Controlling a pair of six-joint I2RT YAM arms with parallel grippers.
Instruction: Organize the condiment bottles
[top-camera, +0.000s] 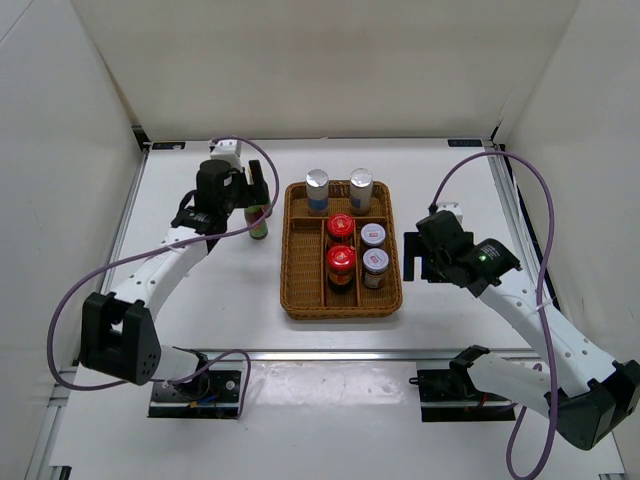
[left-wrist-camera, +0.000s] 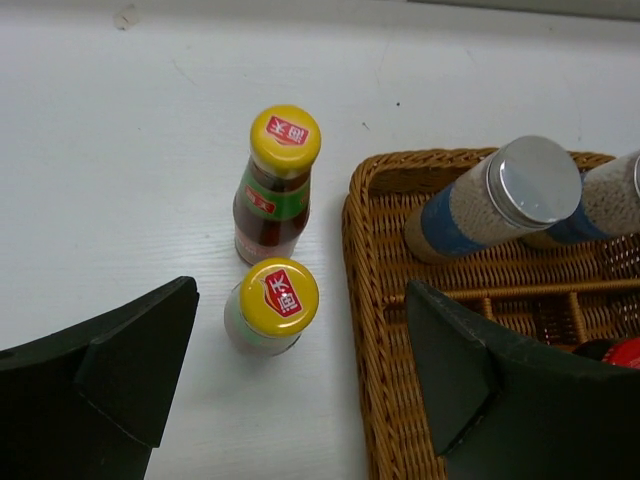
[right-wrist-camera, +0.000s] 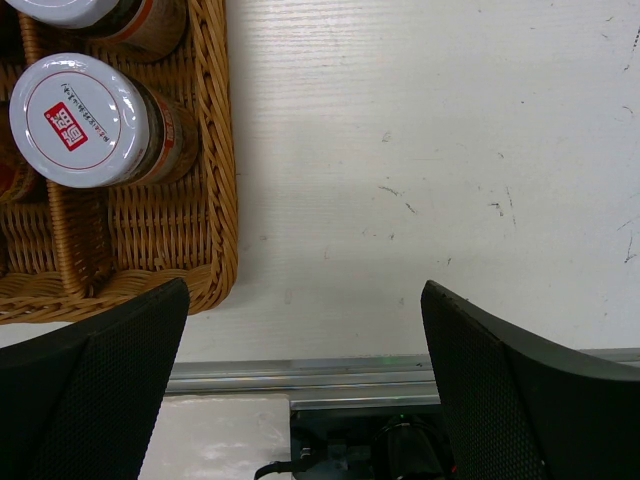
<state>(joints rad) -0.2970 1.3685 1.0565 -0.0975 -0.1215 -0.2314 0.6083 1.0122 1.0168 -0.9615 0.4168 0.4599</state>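
Two slim yellow-capped sauce bottles stand on the table just left of the brown wicker tray. My left gripper is open above them, with the nearer bottle between and just ahead of its fingers. In the top view the left gripper partly hides the bottles. In the tray stand two silver-capped bottles, two red-lidded jars and two white-lidded jars. My right gripper is open and empty beside the tray's right side.
The tray's empty left compartment runs along its left side. Its rim shows just left of my left gripper's right finger. An aluminium rail marks the table's near edge. White walls enclose the table.
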